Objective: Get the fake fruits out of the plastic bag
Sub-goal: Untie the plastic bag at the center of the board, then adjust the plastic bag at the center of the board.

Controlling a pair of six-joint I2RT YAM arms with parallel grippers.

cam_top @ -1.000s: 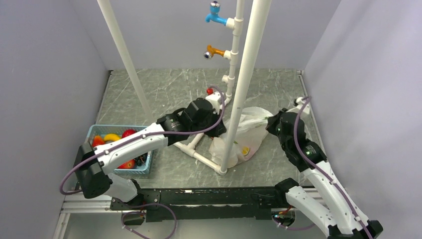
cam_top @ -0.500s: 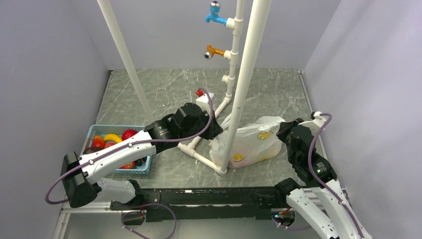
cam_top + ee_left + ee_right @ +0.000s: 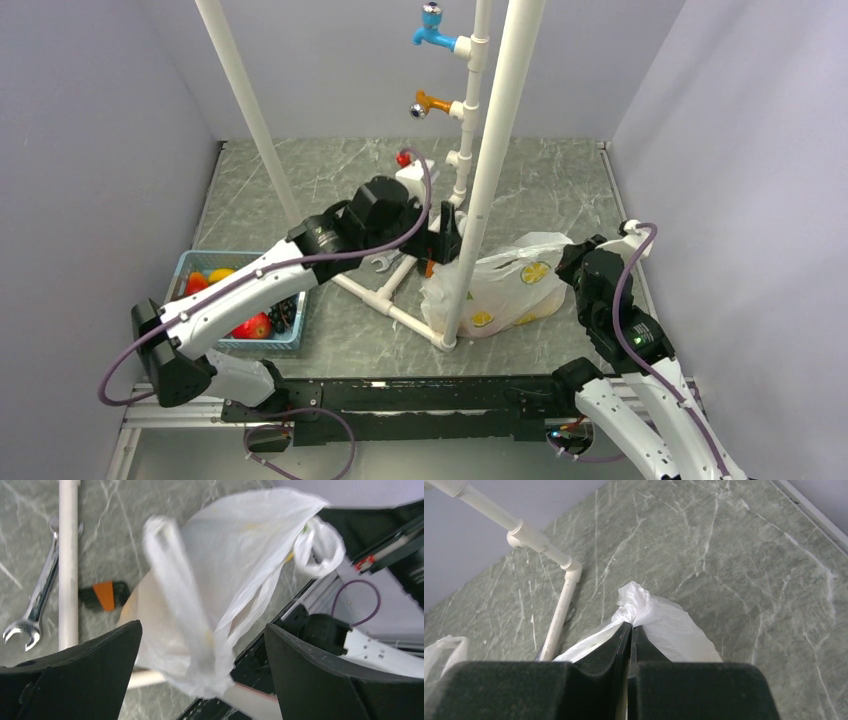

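Pinching a bunched tip of the plastic bag (image 3: 664, 625), the right gripper (image 3: 630, 630) has its two fingers pressed together on the thin film, at the right end of the bag. The left gripper (image 3: 202, 627) is spread wide and holds nothing. It hangs near the other end of the bag, where the loop handles (image 3: 320, 550) stand up. The bag lies on the table (image 3: 330, 180), against the foot of the upright white pipe (image 3: 478, 220). Some lemons are printed on the film as yellow slices.

Several things could go wrong from here. The film is thin and slippery, so a strong pull may slide it out of the right pinch or tear it. The bag touches the pipe, so a lift or a drag may catch it there. If the left fingers close now, they will probably take only a handle and no fruit. If the bag is tipped, loose pieces may roll toward the near edge.

The top view alone shows the yellow lemon slices printed on the bag, and the blue basket (image 3: 188, 262) at the far left with red fruits (image 3: 257, 327) in it. Only the left wrist view shows the handles closely, one of them blurred, and the wrench (image 3: 40, 600) beside a lying pipe. Only the right wrist view proves that the pinch is really on the film.
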